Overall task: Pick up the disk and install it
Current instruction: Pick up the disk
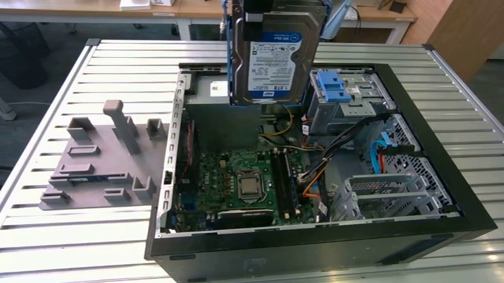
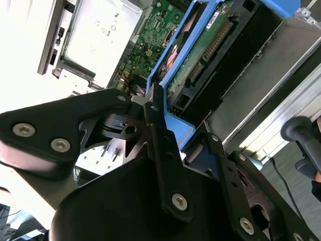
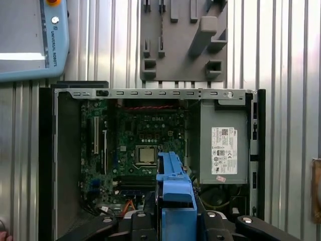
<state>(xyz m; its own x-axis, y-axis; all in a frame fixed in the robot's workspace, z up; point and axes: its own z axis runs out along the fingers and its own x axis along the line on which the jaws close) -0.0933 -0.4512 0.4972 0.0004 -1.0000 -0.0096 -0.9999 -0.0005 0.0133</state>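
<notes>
The disk (image 1: 275, 59) hangs upright above the back half of the open computer case (image 1: 315, 242), its blue-and-white label facing the exterior camera and blue rails along its edges. My gripper (image 1: 272, 7) is shut on its top end at the upper edge of the exterior view. In the second wrist view the black fingers (image 2: 155, 135) clamp a blue rail, with the disk's green circuit-board side (image 2: 210, 55) beyond them. In the first wrist view the disk's blue rail (image 3: 175, 193) stands edge-on over the motherboard (image 3: 145, 145), held by the gripper (image 3: 175, 223).
Inside the case are a metal cage with a blue latch (image 1: 334, 88), loose cables (image 1: 346, 147) and a grey box with a white sticker (image 3: 223, 150). A grey fixture plate (image 1: 102, 159) lies on the ribbed table at the exterior view's left. A pendant (image 3: 30, 40) rests beyond the case.
</notes>
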